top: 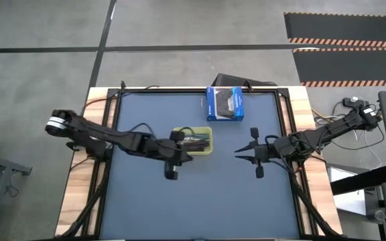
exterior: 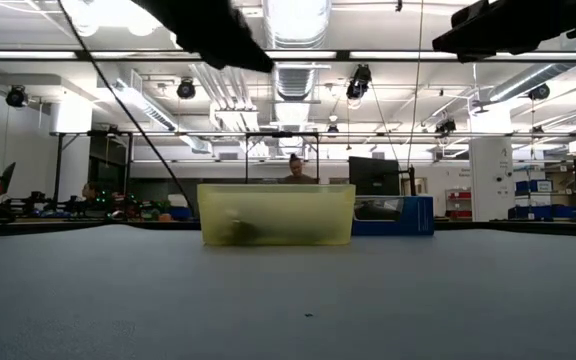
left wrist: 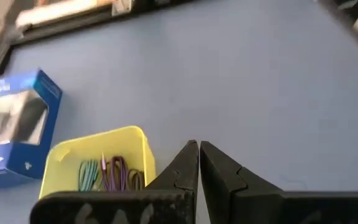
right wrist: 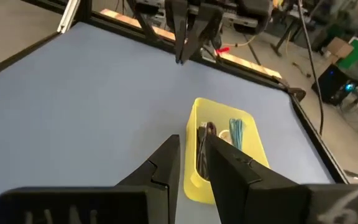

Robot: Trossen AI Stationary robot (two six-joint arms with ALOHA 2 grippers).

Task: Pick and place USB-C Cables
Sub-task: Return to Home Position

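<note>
A yellow bin (top: 193,142) (exterior: 276,213) stands on the blue mat near the table's middle. Inside it lie bundled cables: a teal one (right wrist: 236,132) (left wrist: 89,175), a purple one (left wrist: 118,173) and a dark one (right wrist: 204,134). I cannot make out a white one. My left gripper (top: 187,159) (left wrist: 198,146) hovers shut just on the near side of the bin, pointing toward the table's right. It also shows far off in the right wrist view (right wrist: 182,56). My right gripper (top: 236,152) (right wrist: 191,140) hovers to the right of the bin, pointing at it, its fingers a narrow gap apart and holding nothing.
A blue-and-black retail box (top: 224,104) (left wrist: 11,130) (exterior: 393,215) stands beyond the bin near the far edge. A black frame (top: 283,120) borders the mat, with wooden table margins outside it. Both arms cross the top of the low view, well above the mat.
</note>
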